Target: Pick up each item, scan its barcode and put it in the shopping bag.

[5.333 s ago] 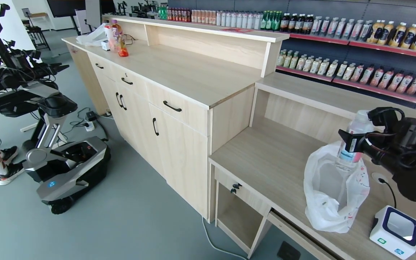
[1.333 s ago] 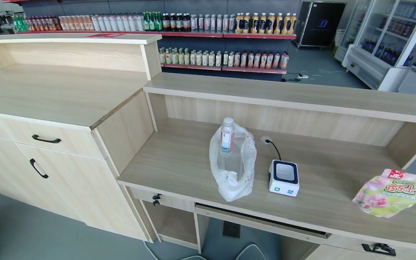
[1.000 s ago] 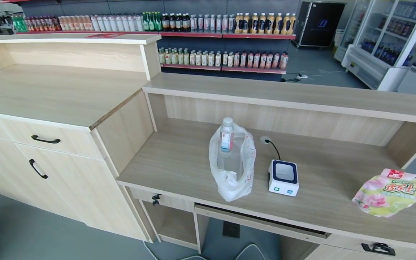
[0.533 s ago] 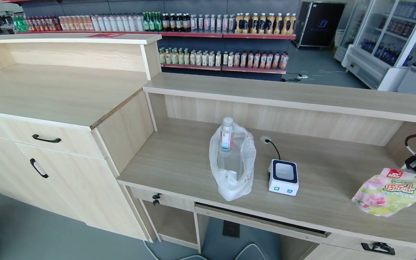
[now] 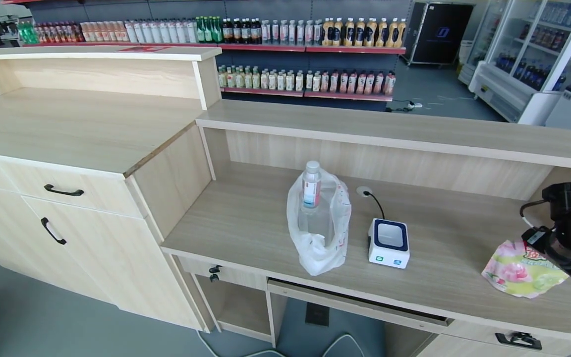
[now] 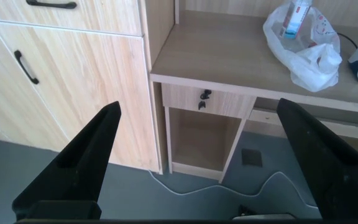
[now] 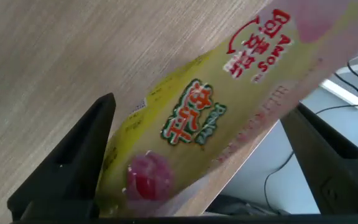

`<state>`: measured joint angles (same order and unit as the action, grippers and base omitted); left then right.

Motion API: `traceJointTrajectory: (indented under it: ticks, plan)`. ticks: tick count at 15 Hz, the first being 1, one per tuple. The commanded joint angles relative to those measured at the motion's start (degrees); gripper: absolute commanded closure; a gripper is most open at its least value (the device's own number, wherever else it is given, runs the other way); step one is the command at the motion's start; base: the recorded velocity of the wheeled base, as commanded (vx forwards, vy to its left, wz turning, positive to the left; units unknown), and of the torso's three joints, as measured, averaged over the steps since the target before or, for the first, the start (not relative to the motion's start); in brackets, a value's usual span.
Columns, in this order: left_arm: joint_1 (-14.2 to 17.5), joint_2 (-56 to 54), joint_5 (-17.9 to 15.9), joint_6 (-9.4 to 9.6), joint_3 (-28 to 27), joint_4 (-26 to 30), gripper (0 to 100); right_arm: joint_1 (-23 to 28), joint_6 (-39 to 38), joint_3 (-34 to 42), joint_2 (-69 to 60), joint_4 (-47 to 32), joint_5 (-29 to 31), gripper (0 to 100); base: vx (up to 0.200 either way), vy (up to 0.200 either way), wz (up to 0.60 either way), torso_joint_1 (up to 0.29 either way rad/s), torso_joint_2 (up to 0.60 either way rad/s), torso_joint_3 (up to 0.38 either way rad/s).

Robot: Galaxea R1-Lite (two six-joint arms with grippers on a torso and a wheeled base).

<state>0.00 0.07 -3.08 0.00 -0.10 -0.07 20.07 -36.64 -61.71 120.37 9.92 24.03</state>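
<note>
Glossy pink-and-green foil up front: the snack pouch (image 7: 247, 56) lies flat at the near right end of the desk (image 5: 246, 223), one end jutting past the edge. And here's the news: the right gripper (image 7: 201, 112) has swung in from the right over the last second and now hangs just above that pouch. Its claw is spread wide, one finger on each side of the pouch, nothing pinched yet.

That means item one is done and we're opening on item two. Our read is that the step in hand is the grasp, with scan and bagging left to do. The right arm (image 5: 570, 213) comes in from the desk's right end, wrist bent down over the pouch.

The left gripper (image 6: 197, 106) hangs low off the desk's left front corner. It is also wide open and empty, looking at the floor and the cabinet front.

Further in, the scanner (image 5: 388, 243) sits mid-desk, window up. Just to its left stands the shopping bag (image 5: 320, 248). The bottle (image 5: 312, 191), which the right gripper held over the bag seconds ago, now stands upright inside it, neck above the rim.
</note>
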Motion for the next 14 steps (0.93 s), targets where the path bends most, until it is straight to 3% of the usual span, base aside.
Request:
traceJointTrajectory:
  ticks: [1,3,8,9,14]
  plan:
    - [0.0,0.0,0.0,0.0,0.0,0.0,0,-1.3,0.0,-0.2,4.0,2.4,-0.2,0,0.0,0.0,0.0,0.0,0.0,0.0]
    - [0.0,0.0,0.0,0.0,0.0,0.0,0,-2.4,0.4,-0.2,5.7,6.4,-1.1,0,0.0,0.0,0.0,0.0,0.0,0.0]
    - [0.0,0.0,0.0,0.0,0.0,0.0,0,-3.0,1.8,0.1,6.5,6.7,-1.1,0,0.0,0.0,0.0,0.0,0.0,0.0]
    - [0.0,0.0,0.0,0.0,0.0,0.0,0,-3.0,2.4,0.1,6.5,6.7,-1.1,100,0.0,0.0,0.0,0.0,0.0,0.0]
    - [0.0,0.0,0.0,0.0,0.0,0.0,0,-3.5,9.6,1.2,5.5,6.8,1.7,100,0.0,0.0,0.0,0.0,0.0,0.0]
